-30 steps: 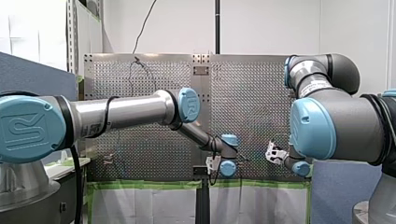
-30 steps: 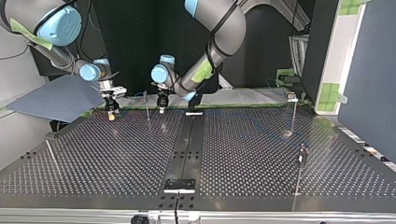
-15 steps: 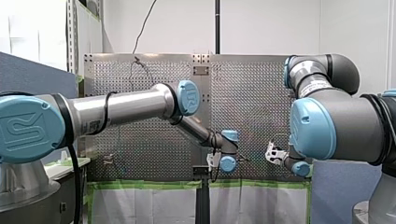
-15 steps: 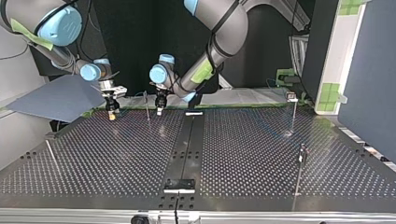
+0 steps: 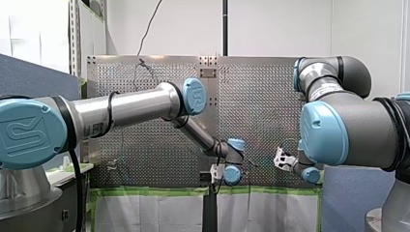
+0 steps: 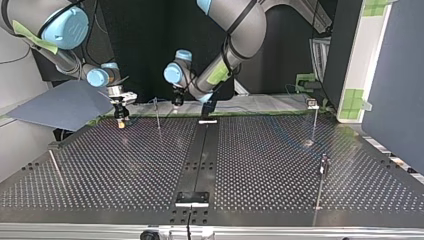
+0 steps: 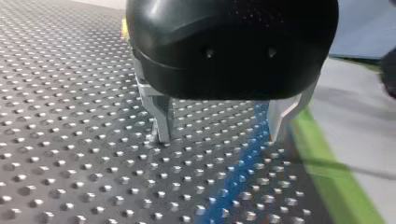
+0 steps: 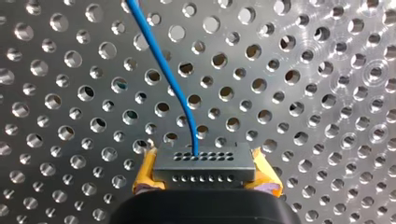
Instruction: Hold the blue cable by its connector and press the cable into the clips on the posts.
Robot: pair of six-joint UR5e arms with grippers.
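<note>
Blue cable point(image 8: 161, 60), connector point(image 8: 204, 163) clamped in right end effector point(image 8: 205, 173), left end effector point(image 7: 219, 133) wide over blurred cable

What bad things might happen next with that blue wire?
The right fingers pinch the connector only by its sides, so a hard tug might slip it out. The thin cable lies below the open left fingers, which might miss it. Those fingers also seem near a skinny post and might bump it.
</note>
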